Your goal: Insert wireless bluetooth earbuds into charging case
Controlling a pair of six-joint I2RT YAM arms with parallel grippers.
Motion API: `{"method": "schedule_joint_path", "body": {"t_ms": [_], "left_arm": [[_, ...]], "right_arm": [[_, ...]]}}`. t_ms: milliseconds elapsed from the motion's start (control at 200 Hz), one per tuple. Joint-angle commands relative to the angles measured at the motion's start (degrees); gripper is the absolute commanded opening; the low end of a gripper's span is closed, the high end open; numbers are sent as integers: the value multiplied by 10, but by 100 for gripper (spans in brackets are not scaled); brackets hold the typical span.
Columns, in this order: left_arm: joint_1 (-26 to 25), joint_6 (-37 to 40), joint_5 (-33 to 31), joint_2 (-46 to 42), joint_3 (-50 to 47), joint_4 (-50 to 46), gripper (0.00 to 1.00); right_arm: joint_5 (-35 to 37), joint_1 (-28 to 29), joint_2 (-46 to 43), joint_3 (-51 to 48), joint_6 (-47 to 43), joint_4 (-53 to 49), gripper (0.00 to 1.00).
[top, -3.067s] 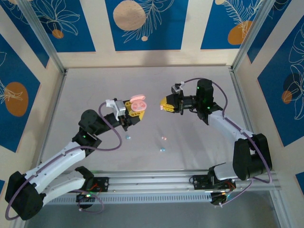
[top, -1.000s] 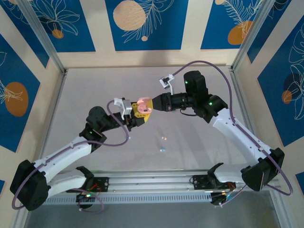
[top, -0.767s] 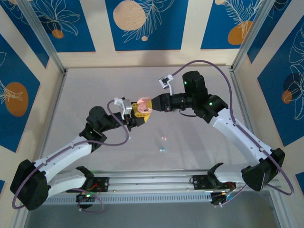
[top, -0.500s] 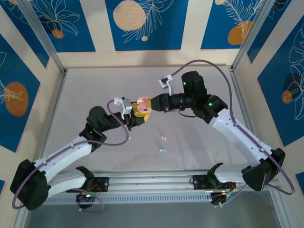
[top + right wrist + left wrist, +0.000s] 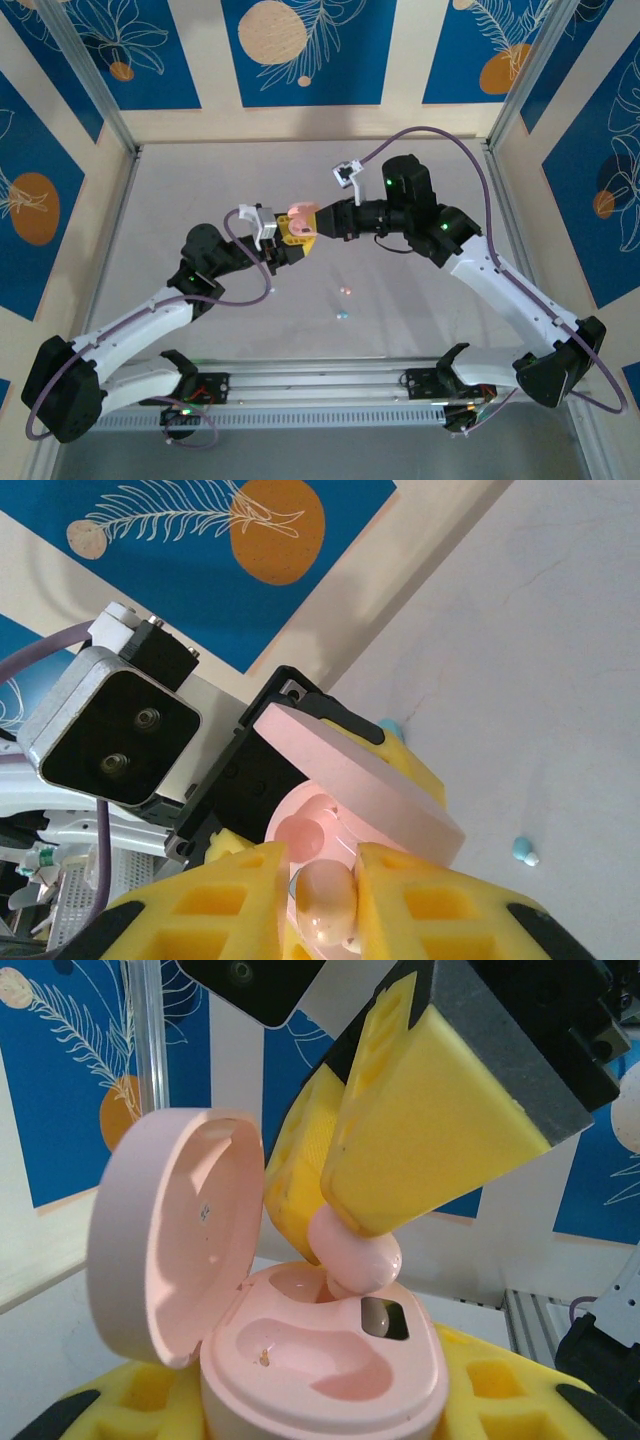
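The left gripper [image 5: 291,236] clenches the open pink charging case [image 5: 290,1415] at mid-scene, and the right gripper [image 5: 318,220], grasping a pink earbud [image 5: 355,1255], lowers it into the far slot, so apparently one bud is almost seated, while the near slot [image 5: 335,1365] is empty and loose earbuds [image 5: 341,314] wait on the table [image 5: 200,180].

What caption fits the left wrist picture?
Right claw holds a pink earbud at its socket in the open pink charging case.
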Motion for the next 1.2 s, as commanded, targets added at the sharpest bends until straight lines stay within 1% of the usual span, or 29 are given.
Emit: {"method": "schedule_joint_path", "body": {"t_ms": [0, 220, 300, 545, 700, 965, 1196], "left_arm": [[-8, -3, 27, -5, 17, 51, 27], [-8, -2, 25, -5, 17, 50, 27], [-7, -1, 23, -5, 15, 49, 27], [-8, 3, 16, -7, 13, 47, 27], [-7, 2, 18, -5, 13, 47, 27], [-8, 9, 11, -6, 9, 42, 27], [-8, 18, 2, -6, 7, 32, 27]], "right_arm": [[29, 2, 0, -4, -23, -13, 27], [40, 3, -4, 3, -24, -28, 30], [44, 3, -5, 7, -23, -34, 35], [53, 3, -11, 17, -16, -42, 45], [58, 3, -8, 24, -12, -49, 47], [64, 2, -14, 37, 3, -61, 56], [46, -2, -18, 55, 23, -95, 56]]}}
